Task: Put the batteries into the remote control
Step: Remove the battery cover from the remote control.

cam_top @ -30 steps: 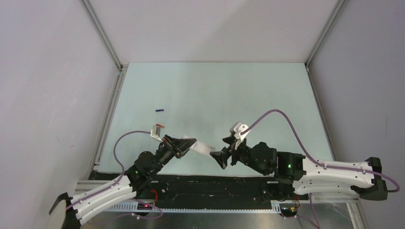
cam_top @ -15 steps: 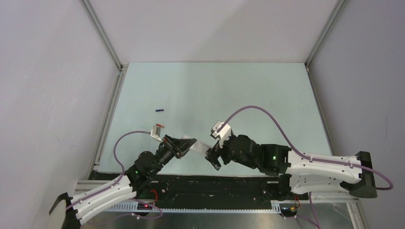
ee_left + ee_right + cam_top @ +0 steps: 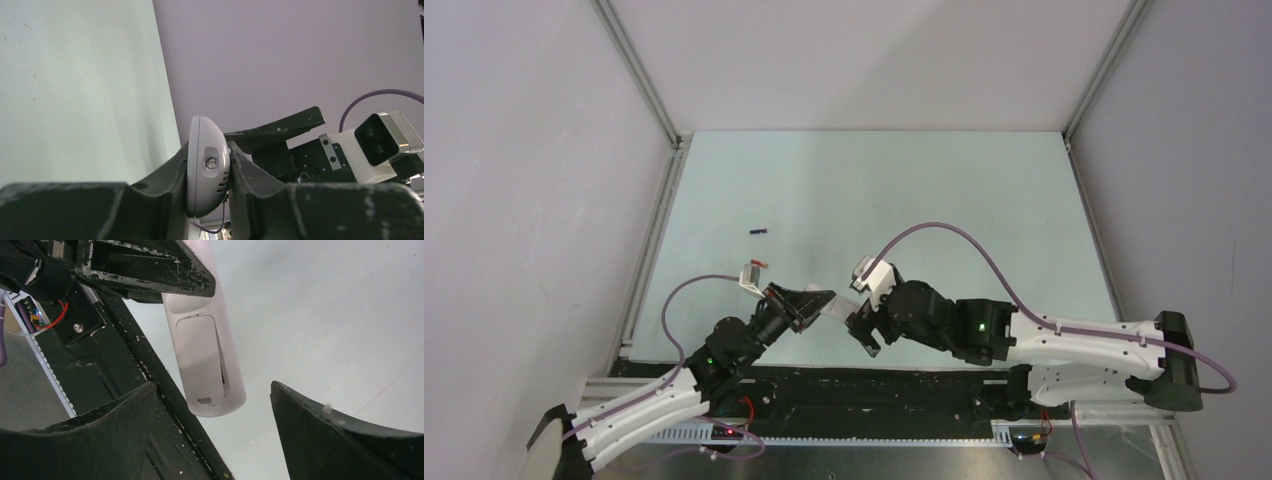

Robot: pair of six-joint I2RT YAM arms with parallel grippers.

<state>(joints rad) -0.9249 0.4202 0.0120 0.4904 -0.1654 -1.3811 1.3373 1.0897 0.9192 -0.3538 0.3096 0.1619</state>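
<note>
Well above the table (image 3: 944,190), your left gripper (image 3: 812,303) is clamped on the remote control (image 3: 840,306) near the front edge. The left wrist view shows only the remote's end, pinched between the fingers (image 3: 167,172). The right wrist view shows its back panel (image 3: 200,357) and the right gripper (image 3: 212,389), jaws wide apart on either side of it and not touching. Only the top view shows the blue battery (image 3: 758,232) and the red battery (image 3: 762,265), lying apart to the left.

Pale mint-green flat tabletop (image 3: 874,180), lit softly and evenly. Beyond its far edge, plain lilac-grey back wall (image 3: 864,60); matching lilac-grey side panels (image 3: 514,200) to its left and right. At its two far corners, slanting silver aluminium frame bars (image 3: 637,70). Along its near edge, flat black base strip (image 3: 874,385), then grey metal sheet (image 3: 874,462).
</note>
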